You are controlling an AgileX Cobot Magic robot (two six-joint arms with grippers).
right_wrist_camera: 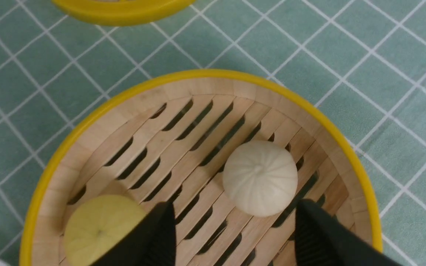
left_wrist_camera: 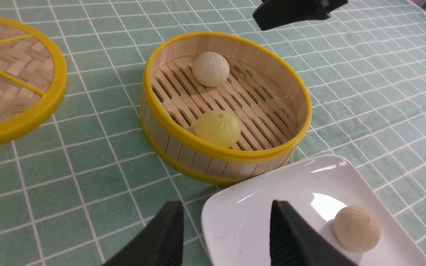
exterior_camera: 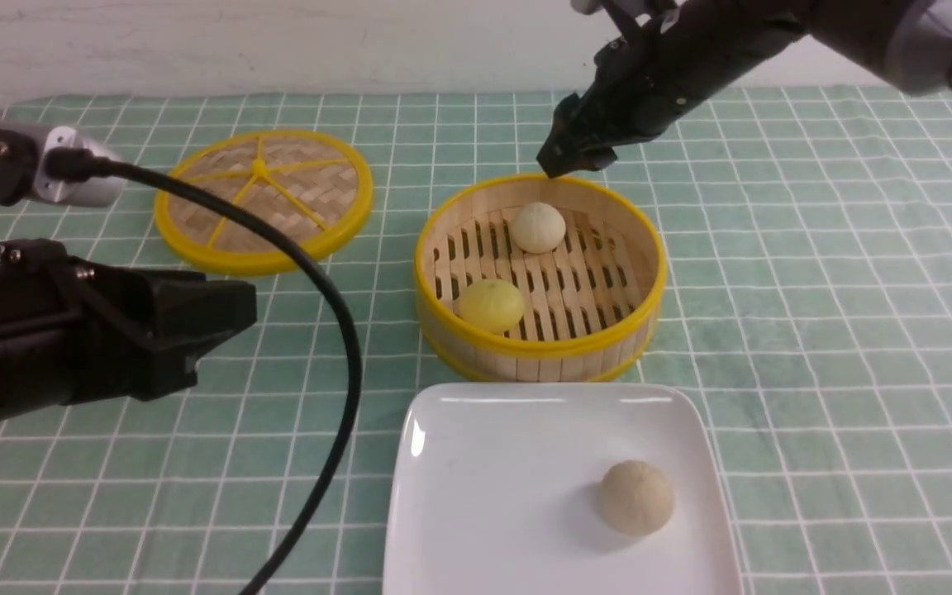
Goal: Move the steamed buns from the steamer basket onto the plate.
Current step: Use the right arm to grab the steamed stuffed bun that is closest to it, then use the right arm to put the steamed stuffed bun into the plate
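Got one beige bun [exterior_camera: 635, 497] parked on the plate [exterior_camera: 484, 496], over toward its right side. Two more down in the steamer basket [exterior_camera: 538, 351]: off-white bun [exterior_camera: 537, 227] at the far side, yellow bun [exterior_camera: 492, 304] by the near-left wall. Right tool [exterior_camera: 560, 163] hanging above the basket's far rim, jaws spread, gripping nothing. Left tool [left_wrist_camera: 226, 207] likewise released and empty, over the bench [exterior_camera: 815, 289] left of the plate.

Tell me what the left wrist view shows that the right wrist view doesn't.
Only left wrist: the beige bun on the white plate, the woven face of the lid, the open left gripper. Both: the right gripper, the steamer basket holding the off-white bun and yellow bun, on green checked cloth.
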